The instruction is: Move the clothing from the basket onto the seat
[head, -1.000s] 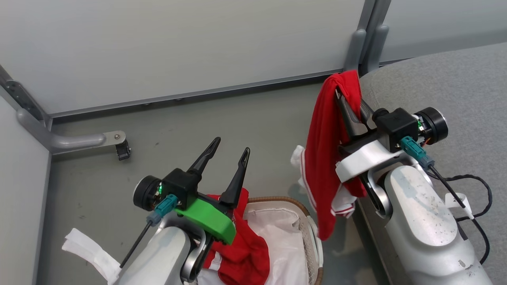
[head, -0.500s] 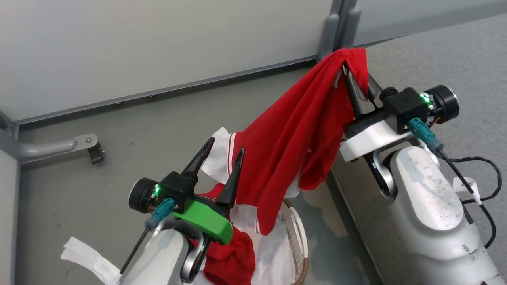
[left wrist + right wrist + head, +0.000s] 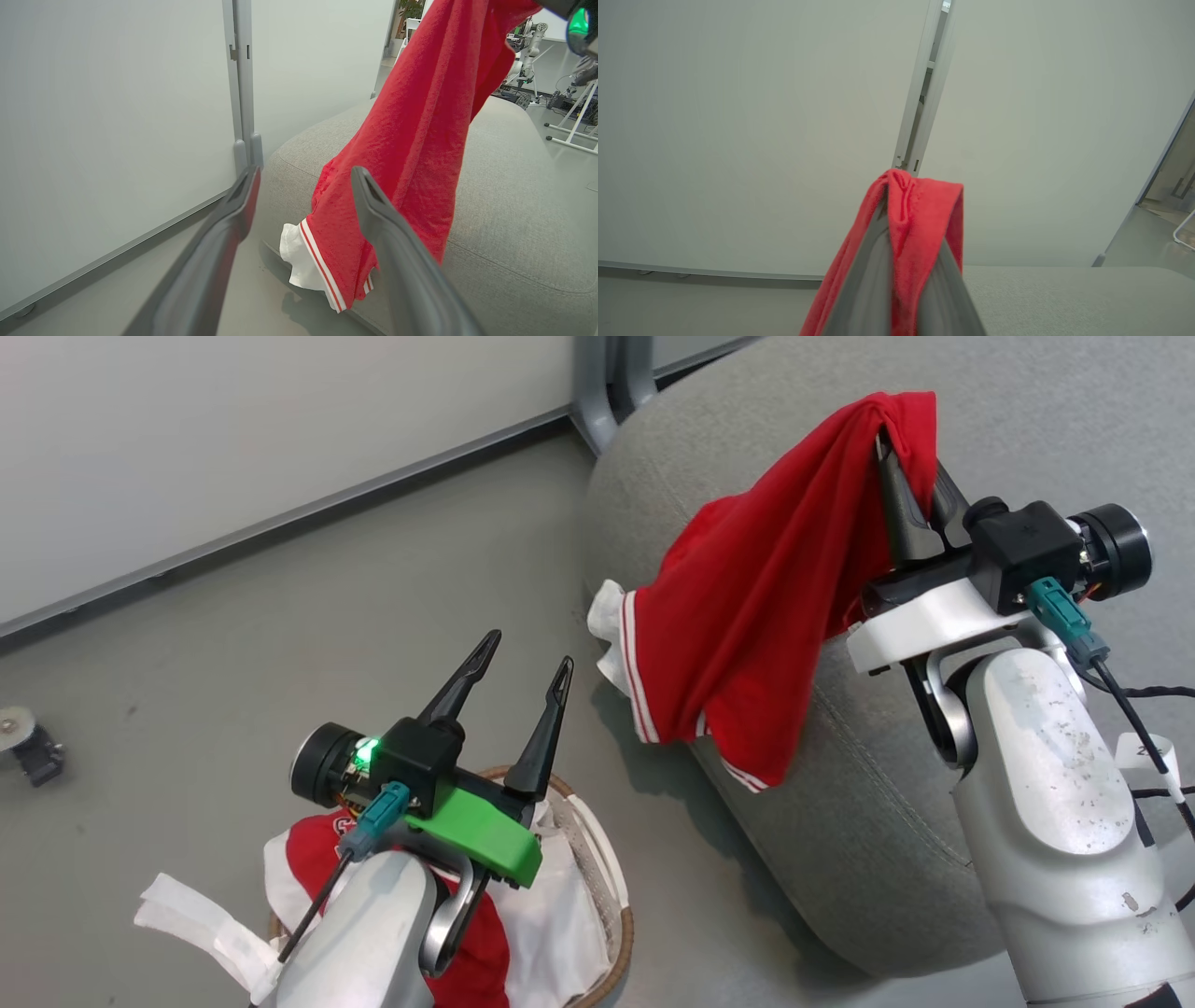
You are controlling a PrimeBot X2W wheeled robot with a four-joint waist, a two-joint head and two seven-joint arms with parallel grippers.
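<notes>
The right gripper (image 3: 901, 457) is pinching a red sports garment (image 3: 756, 607) with white panel and red-white stripe trim between its closed dark fingers. The cloth is draping over the fingertips and hanging across the rounded edge of the large grey woven-fabric sofa seat (image 3: 840, 784). The left gripper (image 3: 528, 650) is hovering with its fingers spread wide, gripping nothing, above the small oval white perforated basket (image 3: 625, 924) with a brown woven rim, where another red garment (image 3: 317, 840) is lying on the white liner (image 3: 551, 915).

basket (image 3: 627, 929) half behind left forearm (image 3: 373, 933) and past bottom edge; right claw (image 3: 904, 448) tips under clothing (image 3: 747, 616)
</notes>
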